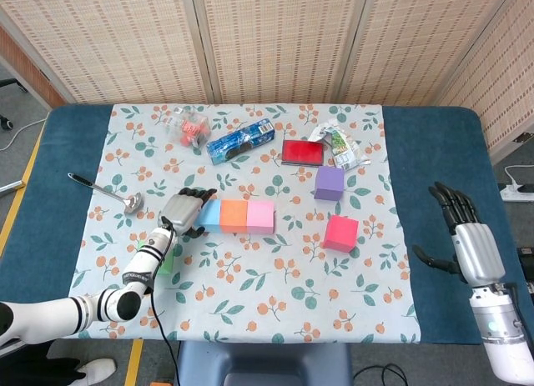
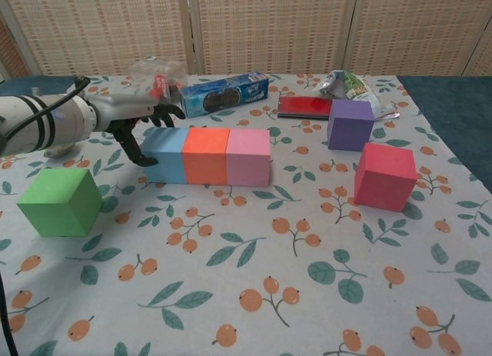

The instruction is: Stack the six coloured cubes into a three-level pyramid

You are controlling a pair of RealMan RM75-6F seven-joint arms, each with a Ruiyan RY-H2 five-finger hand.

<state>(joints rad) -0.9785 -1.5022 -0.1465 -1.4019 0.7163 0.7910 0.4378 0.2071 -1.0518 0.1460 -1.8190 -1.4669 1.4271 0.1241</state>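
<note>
Woven screens back a blue surface point(image 1: 434, 152) under a floral cloth point(image 1: 250, 269). Three foam cubes, light blue point(image 2: 163, 154), orange point(image 2: 205, 155) and pink point(image 2: 247, 157), sit touching in a row running left to right. Left hand point(image 1: 183, 213) rests at the blue end, fingers point(image 2: 131, 144) spread, holding nothing. A green cube point(image 2: 60, 201) sits nearest it; purple cube point(image 1: 329, 182) and red cube point(image 1: 340, 233) lie nearer the idle, open right hand point(image 1: 467, 240).

ladle point(image 1: 108, 191), cookie pack point(image 1: 240, 141), red box point(image 1: 301, 152), snack bag point(image 1: 338, 146)

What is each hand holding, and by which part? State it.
Nothing is held. The left hand has its fingers against the blue cube's left end, pushing not gripping. The right hand is open, empty.
</note>
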